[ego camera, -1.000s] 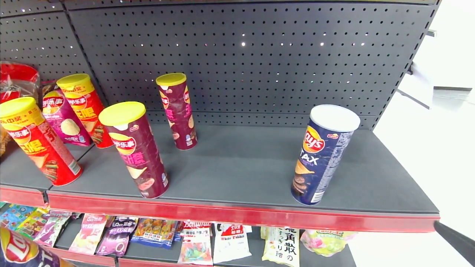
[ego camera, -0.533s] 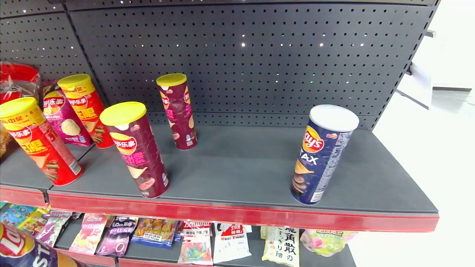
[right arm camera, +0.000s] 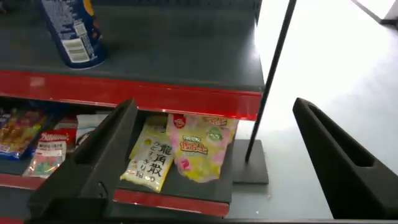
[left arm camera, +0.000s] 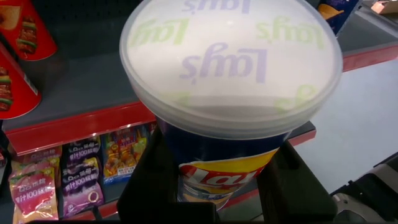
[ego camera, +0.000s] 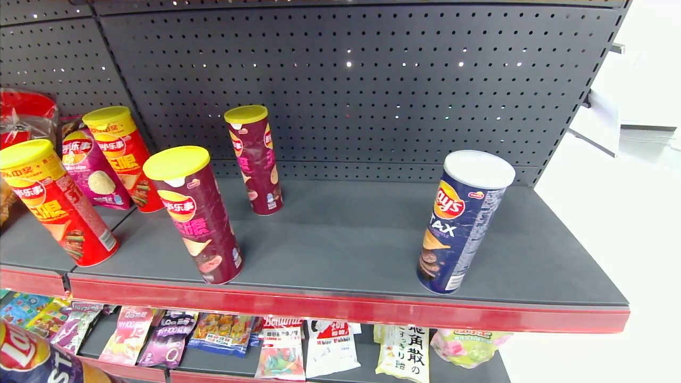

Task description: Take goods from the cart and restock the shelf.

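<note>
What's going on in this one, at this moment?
The robot is restocking a store shelf. Its left gripper is shut on a blue chip can with a white lid, held low in front of the shelf's left side. The right gripper is open and empty near the shelf's right end. One matching blue can already stands on the shelf, with maroon cans further left.

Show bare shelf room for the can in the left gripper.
Widest bare patch for the held can: the shelf between the front maroon can and the standing blue can, back to the pegboard. A narrower strip lies right of the standing blue can. Crowded at the left, around the red cans.
</note>
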{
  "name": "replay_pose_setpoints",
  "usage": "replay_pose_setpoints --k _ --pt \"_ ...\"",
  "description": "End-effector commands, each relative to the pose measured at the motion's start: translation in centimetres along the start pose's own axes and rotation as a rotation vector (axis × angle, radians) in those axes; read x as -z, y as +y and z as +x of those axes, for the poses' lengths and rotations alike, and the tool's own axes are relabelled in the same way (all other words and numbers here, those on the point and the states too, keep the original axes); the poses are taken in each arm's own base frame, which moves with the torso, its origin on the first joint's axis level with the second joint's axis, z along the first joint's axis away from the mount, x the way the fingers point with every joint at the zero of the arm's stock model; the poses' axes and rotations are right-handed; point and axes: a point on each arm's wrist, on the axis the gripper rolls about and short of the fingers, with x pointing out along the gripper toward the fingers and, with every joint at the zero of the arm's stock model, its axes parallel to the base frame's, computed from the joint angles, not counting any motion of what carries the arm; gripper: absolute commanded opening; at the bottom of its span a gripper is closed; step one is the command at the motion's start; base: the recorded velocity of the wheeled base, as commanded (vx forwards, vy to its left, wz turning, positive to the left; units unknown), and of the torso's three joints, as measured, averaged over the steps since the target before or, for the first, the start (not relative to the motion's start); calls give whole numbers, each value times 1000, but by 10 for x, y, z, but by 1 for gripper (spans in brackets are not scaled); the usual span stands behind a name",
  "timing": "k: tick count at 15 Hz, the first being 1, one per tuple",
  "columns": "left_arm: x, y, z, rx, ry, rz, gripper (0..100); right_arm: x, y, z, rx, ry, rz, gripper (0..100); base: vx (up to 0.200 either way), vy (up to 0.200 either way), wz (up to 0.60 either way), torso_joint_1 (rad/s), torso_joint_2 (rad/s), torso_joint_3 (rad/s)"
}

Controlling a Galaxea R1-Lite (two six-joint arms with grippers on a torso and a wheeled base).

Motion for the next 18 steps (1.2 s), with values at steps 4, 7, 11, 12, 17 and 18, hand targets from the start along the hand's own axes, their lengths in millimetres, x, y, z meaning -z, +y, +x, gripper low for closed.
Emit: replay_pose_setpoints --k 4,7,11,12,17,18 --pt "6 -1 -5 -1 -15 1 0 12 1 3 -13 57 25 100 0 0 0 0 0 0" --pt "9 0 -4 -1 -6 -1 0 12 1 3 -11 57 23 100 0 0 0 0 0 0" --pt "9 0 -3 -1 -4 -3 0 12 1 3 -14 57 25 100 0 0 -600 1 1 4" --pt "9 0 -3 -1 -3 -3 0 12 1 3 -14 57 23 100 0 0 -600 7 -7 7" --pt "8 0 -3 -1 -6 -4 0 12 1 3 -14 57 23 100 0 0 -360 1 3 0" --pt "8 0 -3 -1 -6 -4 0 12 1 3 -13 57 25 100 0 0 0 0 0 0"
